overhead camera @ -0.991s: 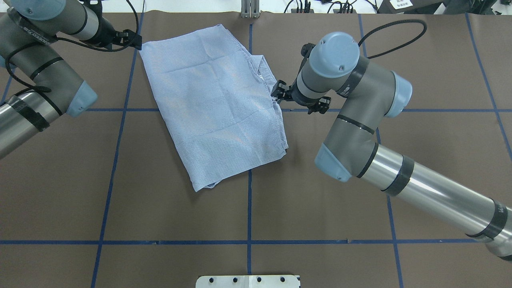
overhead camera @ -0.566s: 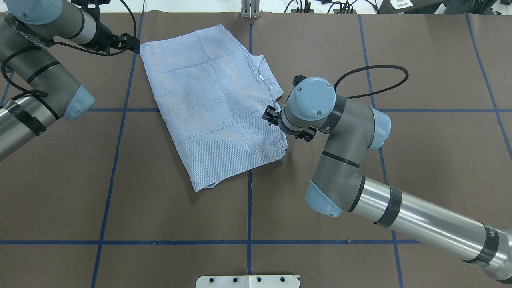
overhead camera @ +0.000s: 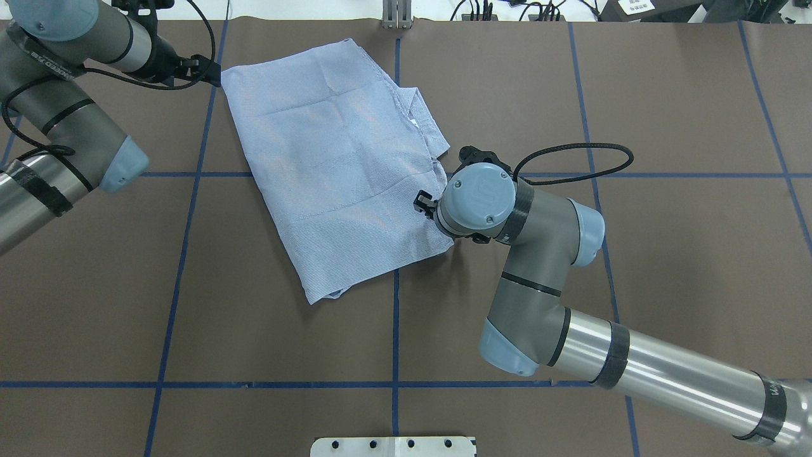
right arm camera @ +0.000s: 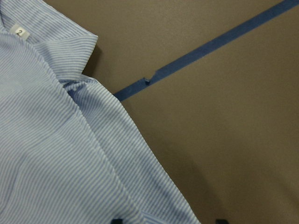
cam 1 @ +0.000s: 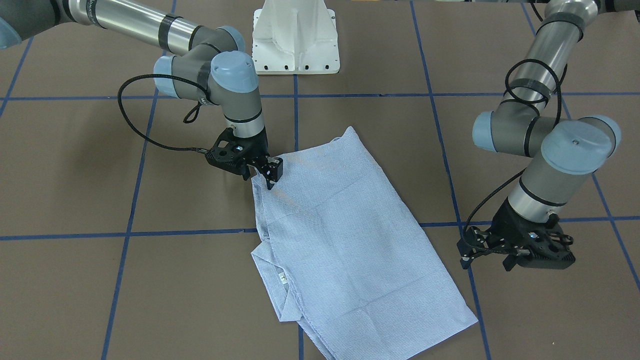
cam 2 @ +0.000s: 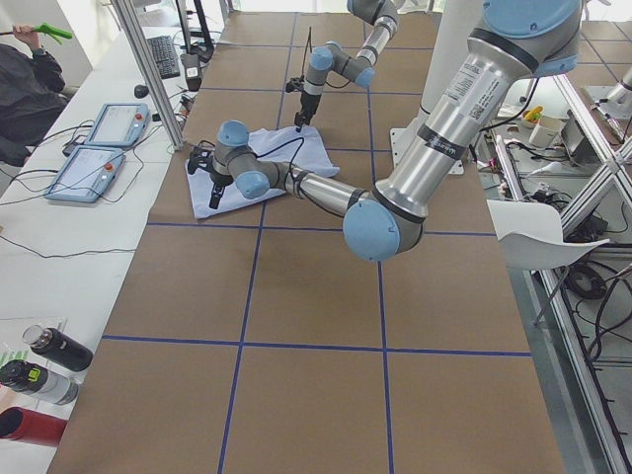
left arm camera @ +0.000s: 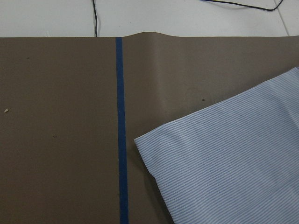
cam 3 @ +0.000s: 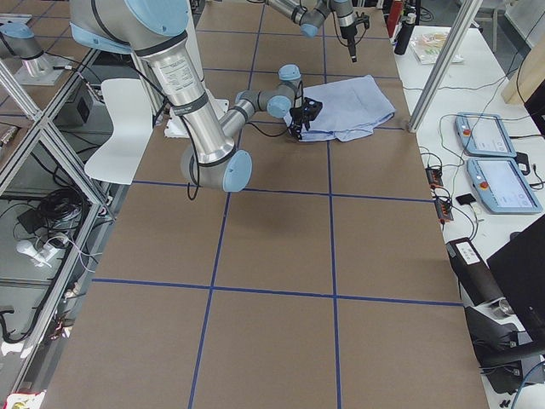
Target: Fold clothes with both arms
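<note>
The clothes are one light blue striped shirt (overhead camera: pixel 342 171), folded flat on the brown table at the far centre-left. Its collar with a small white label (right arm camera: pixel 19 31) lies on the shirt's right side. My right gripper (overhead camera: pixel 424 204) hangs low over the shirt's right edge (cam 1: pixel 262 176). In the right wrist view its two fingertips (right arm camera: pixel 117 220) stand apart with the striped edge between them, so it is open. My left gripper (overhead camera: pixel 212 68) sits just beside the shirt's far left corner (left arm camera: pixel 140 140). It is open.
Blue tape lines (overhead camera: pixel 395 330) divide the brown table cover. The white pedestal base (cam 1: pixel 295 40) stands at the robot's side. Beyond the table's far edge are tablets (cam 2: pixel 99 148), bottles (cam 2: pixel 39 365) and a person (cam 2: pixel 25 79).
My right arm has swung toward the robot's side along the shirt's right edge, from beside the collar down to the lower part. The left arm has barely shifted.
</note>
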Robot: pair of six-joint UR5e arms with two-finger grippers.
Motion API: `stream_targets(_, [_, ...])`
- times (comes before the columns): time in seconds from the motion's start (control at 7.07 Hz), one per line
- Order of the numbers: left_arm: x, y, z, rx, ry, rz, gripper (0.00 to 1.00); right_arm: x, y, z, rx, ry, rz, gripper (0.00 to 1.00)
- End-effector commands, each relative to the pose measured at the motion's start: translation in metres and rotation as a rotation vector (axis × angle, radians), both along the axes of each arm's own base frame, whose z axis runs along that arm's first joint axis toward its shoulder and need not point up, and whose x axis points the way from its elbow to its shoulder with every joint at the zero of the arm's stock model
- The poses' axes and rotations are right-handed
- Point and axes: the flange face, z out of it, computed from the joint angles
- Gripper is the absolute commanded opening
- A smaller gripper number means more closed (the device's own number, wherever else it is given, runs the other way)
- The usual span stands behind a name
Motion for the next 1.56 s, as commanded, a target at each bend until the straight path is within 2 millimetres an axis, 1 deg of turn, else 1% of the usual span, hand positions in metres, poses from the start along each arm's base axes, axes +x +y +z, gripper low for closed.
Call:
stream_targets(0.0, [0.001,0.001,0.002,-0.001,-0.001,0.002,1.00,-0.005,0.008,0.007,0.014,0.019,-0.002,0.70])
stream_targets(0.14, [0.001,0.001,0.002,-0.001,-0.001,0.002,1.00,-0.007,0.009,0.007,0.014,0.019,-0.002,0.63])
stream_targets(0.28, [0.001,0.001,0.002,-0.001,-0.001,0.002,1.00,-0.007,0.009,0.005,0.014,0.016,-0.001,0.26])
stream_targets(0.42, [0.001,0.001,0.002,-0.001,-0.001,0.002,1.00,-0.007,0.009,0.004,0.014,0.014,0.000,0.00])
stream_targets(0.57, [0.001,0.001,0.002,-0.001,-0.001,0.002,1.00,-0.007,0.010,0.006,0.015,0.018,-0.005,0.00])
stream_targets(0.85, [0.001,0.001,0.000,-0.001,0.002,0.000,1.00,-0.007,0.011,0.001,0.021,0.010,-0.010,0.00])
stream_targets(0.99, [-0.002,0.017,-0.030,0.032,0.047,0.014,1.00,0.010,0.019,-0.015,0.032,-0.027,-0.018,0.00])
stream_targets(1.13, [0.002,0.050,-0.035,-0.017,0.128,0.027,1.00,0.032,0.027,-0.021,0.048,-0.057,-0.014,0.00])
stream_targets(1.27, [0.007,0.082,-0.064,-0.055,0.220,0.049,1.00,0.064,0.054,-0.018,0.042,-0.052,-0.027,0.00])
stream_targets(1.42, [0.035,0.128,-0.084,-0.086,0.279,0.106,1.00,0.081,0.084,-0.032,0.038,-0.054,-0.047,0.00])
